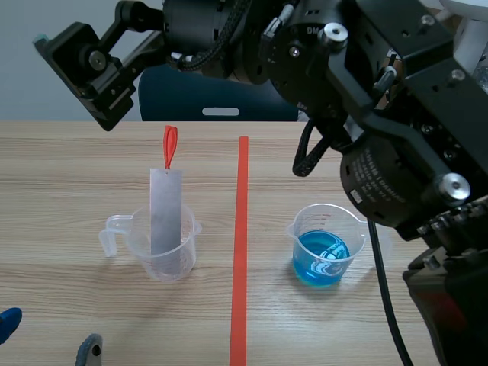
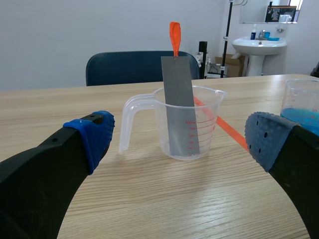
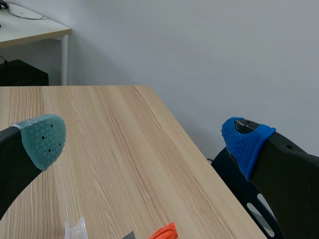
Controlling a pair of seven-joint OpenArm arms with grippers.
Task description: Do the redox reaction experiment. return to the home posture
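Note:
A clear beaker [image 1: 169,248] stands left of the tape line with a grey metal strip [image 1: 165,210] leaning upright in it; the strip has an orange tag [image 1: 170,146] on top. A second beaker [image 1: 325,245] with blue liquid stands right of the line. My left gripper [image 1: 47,339] is low at the near left, open, with the clear beaker [image 2: 192,124] and strip [image 2: 179,104] ahead of its open gripper [image 2: 180,139]. My right gripper [image 1: 72,69] is raised high at the far left, open [image 3: 144,141], holding nothing; the orange tag [image 3: 164,232] shows just below it.
An orange-red tape line [image 1: 242,244] runs down the table's middle. A dark blue chair [image 1: 217,99] stands behind the far edge. The right arm's bulk [image 1: 396,152] fills the upper right, above the blue beaker [image 2: 301,107]. A washbasin [image 2: 261,45] is in the background.

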